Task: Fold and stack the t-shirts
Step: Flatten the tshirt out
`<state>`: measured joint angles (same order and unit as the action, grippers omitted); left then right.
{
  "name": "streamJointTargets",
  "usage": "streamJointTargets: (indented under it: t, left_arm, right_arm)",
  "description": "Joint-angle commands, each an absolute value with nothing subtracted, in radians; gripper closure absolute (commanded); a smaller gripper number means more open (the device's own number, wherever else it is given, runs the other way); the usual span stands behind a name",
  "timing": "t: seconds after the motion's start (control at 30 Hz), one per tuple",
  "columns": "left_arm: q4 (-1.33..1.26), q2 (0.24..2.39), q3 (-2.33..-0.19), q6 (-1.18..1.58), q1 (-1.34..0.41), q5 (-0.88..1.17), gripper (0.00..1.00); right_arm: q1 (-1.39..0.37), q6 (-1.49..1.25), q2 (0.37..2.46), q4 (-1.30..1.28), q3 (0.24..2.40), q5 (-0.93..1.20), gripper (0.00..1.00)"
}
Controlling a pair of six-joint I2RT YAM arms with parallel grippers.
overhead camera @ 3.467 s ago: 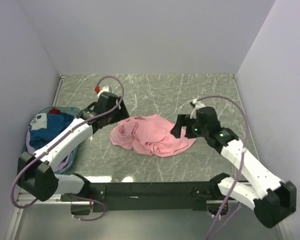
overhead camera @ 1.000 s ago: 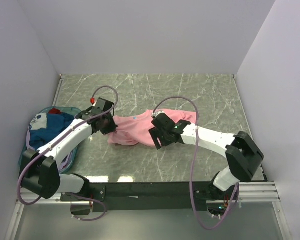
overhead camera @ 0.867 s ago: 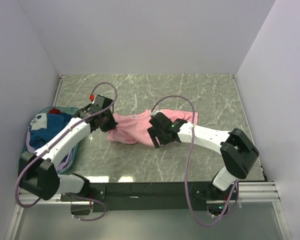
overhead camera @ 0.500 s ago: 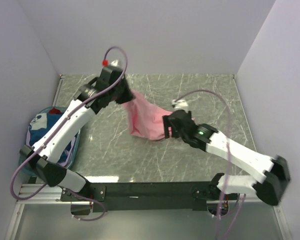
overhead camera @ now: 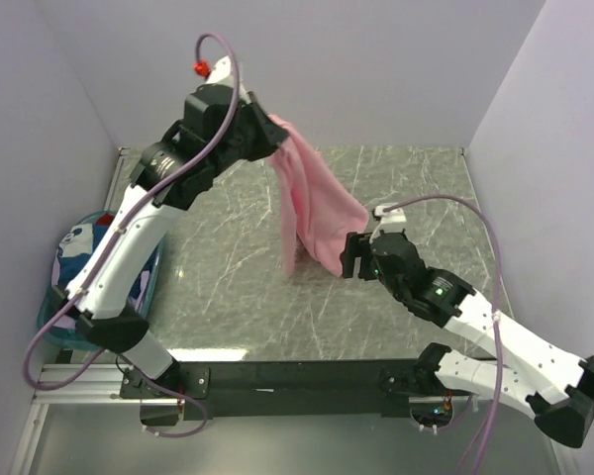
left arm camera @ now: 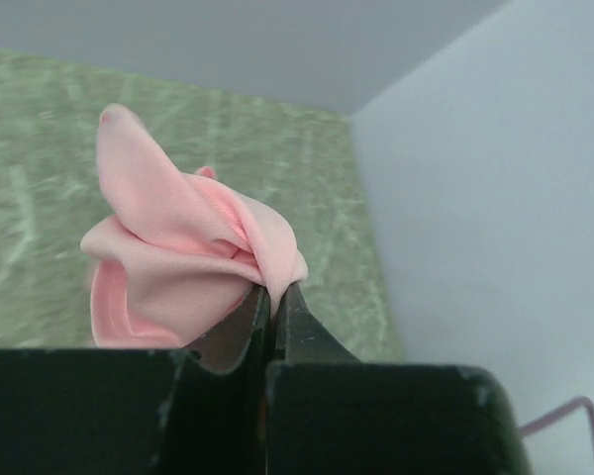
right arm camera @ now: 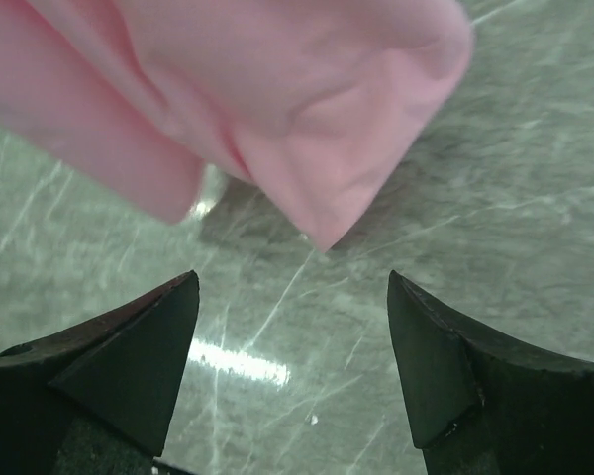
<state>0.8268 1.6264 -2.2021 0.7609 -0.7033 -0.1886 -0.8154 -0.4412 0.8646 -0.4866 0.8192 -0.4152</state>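
Shirt (right arm camera: 277,89) ahead of jaws
Right gripper (right arm camera: 292,297): bare table (right arm camera: 495,198) between jaws, shirt hanging just past tips.

No text, label, brand, number or sign can be read in any of the views. The bunched blue t-shirt (overhead camera: 77,263) at the left edge carries a pale printed patch, too small to make out as lettering.

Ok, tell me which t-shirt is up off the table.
The light pink one, hanging from the left gripper; the others lie bunched in the teal basket.
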Motion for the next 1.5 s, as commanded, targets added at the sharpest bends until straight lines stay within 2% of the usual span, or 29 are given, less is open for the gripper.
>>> streamJointTargets:
  t: [0.0,0.13,0.37,0.7,0.8,0.83,0.9,0.93,1.0,1.03,1.07,1.23,1.27,1.3,1.37,1.4,1.47]
  left_arm:
    - [0.767,1.536,-2.062,0.771,-0.615,-0.279,1.0]
    - [0.764,1.487,-1.87,0.756,-0.509,-0.339,1.0]
    - [0.632,1.413,-1.455,0.71,-0.307,-0.325,0.99]
    - [0.491,1.356,-1.19,0.597,-0.218,-0.316,0.98]
    - [0.472,1.333,-1.135,0.571,-0.207,-0.342,0.98]
    - [0.472,1.332,-1.123,0.568,-0.204,-0.351,0.98]
    - [0.472,1.319,-1.097,0.563,-0.202,-0.365,0.98]
    - [0.469,1.316,-1.082,0.56,-0.199,-0.371,0.98]
    - [0.463,1.305,-1.069,0.551,-0.199,-0.373,0.98]
    - [0.468,1.304,-1.066,0.549,-0.199,-0.376,0.98]
    - [0.472,1.304,-1.069,0.552,-0.198,-0.373,0.98]
    - [0.482,1.321,-1.077,0.564,-0.193,-0.292,0.98]
    - [0.488,1.333,-1.08,0.566,-0.193,-0.27,0.98]
    - [0.492,1.342,-1.081,0.568,-0.192,-0.265,0.98]
    - [0.506,1.364,-1.088,0.571,-0.189,-0.253,0.98]
    - [0.511,1.371,-1.091,0.572,-0.189,-0.252,0.98]
    - [0.518,1.396,-1.094,0.578,-0.186,-0.242,0.97]
  right_arm:
    - [-0.81,-0.384,0.937,-0.428,0.816,-0.27,0.17]
    - [-0.813,-0.359,1.08,-0.456,0.856,-0.223,0.16]
    - [-0.811,-0.29,1.348,-0.445,0.931,-0.187,0.13]
    - [-0.776,-0.184,1.66,-0.402,1.104,-0.202,0.12]
    - [-0.746,-0.166,1.71,-0.414,1.132,-0.196,0.18]
    - [-0.738,-0.15,1.716,-0.419,1.138,-0.184,0.27]
    - [-0.727,-0.129,1.726,-0.436,1.155,-0.16,0.38]
    - [-0.723,-0.112,1.73,-0.449,1.166,-0.147,0.6]
    - [-0.686,-0.106,1.736,-0.512,1.225,-0.166,0.82]
    - [-0.666,-0.104,1.736,-0.529,1.25,-0.211,0.99]
    - [-0.644,-0.107,1.738,-0.558,1.278,-0.234,1.0]
    - [-0.474,-0.179,1.828,-0.63,1.622,-0.348,1.0]
    - [-0.465,-0.189,1.853,-0.635,1.744,-0.373,0.97]
    - [-0.459,-0.202,1.882,-0.635,1.806,-0.382,0.83]
    - [-0.456,-0.209,1.966,-0.649,1.967,-0.391,0.64]
    - [-0.456,-0.225,1.995,-0.669,2.02,-0.377,0.44]
    - [-0.46,-0.247,2.054,-0.747,2.116,-0.344,0.37]
